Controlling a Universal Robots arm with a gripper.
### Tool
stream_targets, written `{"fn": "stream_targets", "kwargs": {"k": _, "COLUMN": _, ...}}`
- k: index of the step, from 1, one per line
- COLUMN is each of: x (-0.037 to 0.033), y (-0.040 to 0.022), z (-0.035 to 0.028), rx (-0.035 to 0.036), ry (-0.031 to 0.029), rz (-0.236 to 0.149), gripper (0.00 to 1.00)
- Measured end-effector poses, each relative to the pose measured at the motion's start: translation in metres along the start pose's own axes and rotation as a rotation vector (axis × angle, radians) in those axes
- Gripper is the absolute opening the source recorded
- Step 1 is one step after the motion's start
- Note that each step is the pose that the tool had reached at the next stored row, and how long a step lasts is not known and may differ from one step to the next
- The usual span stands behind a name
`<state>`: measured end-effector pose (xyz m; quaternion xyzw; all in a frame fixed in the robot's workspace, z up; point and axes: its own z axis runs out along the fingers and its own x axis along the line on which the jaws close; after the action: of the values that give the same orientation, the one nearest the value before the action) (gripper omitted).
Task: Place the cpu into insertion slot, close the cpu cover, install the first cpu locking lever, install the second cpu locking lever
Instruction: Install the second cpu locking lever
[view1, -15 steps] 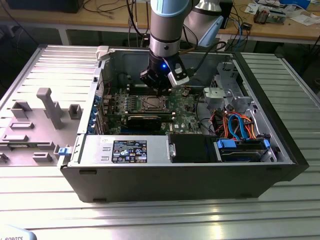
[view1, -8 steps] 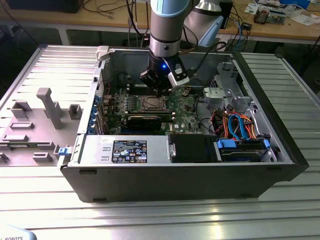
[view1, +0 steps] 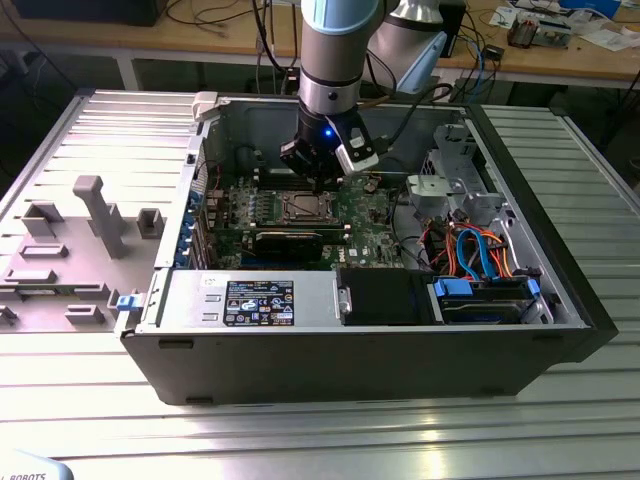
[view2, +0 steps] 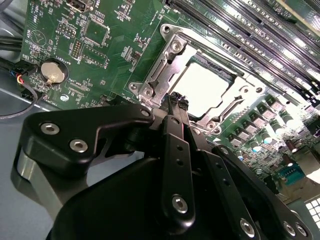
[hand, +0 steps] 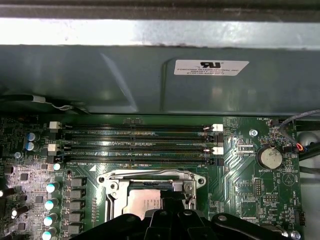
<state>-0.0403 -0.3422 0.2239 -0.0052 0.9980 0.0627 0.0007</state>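
The cpu (view2: 202, 85) lies flat in the insertion slot (view1: 303, 207), its pale metal top showing through the window of the silver cpu cover (view2: 167, 60), which lies down over it. In the first wrist view the cpu (hand: 142, 204) and the cover frame (hand: 150, 178) sit just beyond the black fingers. My gripper (view2: 177, 102) is shut with its tips together, nothing visible between them, right at the edge of the socket frame. In the exterior view the gripper (view1: 322, 180) hangs inside the open computer case, just above the socket. The locking levers are hard to tell apart from the frame.
Parallel memory slots (hand: 140, 145) run beside the socket, with the case wall (hand: 125, 75) behind them. A coin battery (hand: 270, 157) sits on the green board. A long black card (view1: 290, 238), a drive cage with blue and orange cables (view1: 480, 250) and a grey fixture tray (view1: 80, 230) are nearby.
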Motion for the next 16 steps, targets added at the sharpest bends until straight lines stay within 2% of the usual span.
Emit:
{"fn": "stream_targets", "kwargs": {"k": 3, "x": 0.0001, "y": 0.0000, "z": -0.0012, "rx": 0.0003, "ry": 0.0001, "rz": 0.000, "gripper": 0.11}}
{"fn": "stream_targets", "kwargs": {"k": 4, "x": 0.0000, "y": 0.0007, "z": -0.0057, "rx": 0.0001, "ry": 0.0001, "rz": 0.000, "gripper": 0.11}}
{"fn": "stream_targets", "kwargs": {"k": 5, "x": -0.0001, "y": 0.0009, "z": -0.0072, "rx": 0.0001, "ry": 0.0000, "rz": 0.000, "gripper": 0.11}}
{"fn": "stream_targets", "kwargs": {"k": 16, "x": 0.0000, "y": -0.0018, "z": -0.0057, "rx": 0.0022, "ry": 0.0002, "rz": 0.000, "gripper": 0.11}}
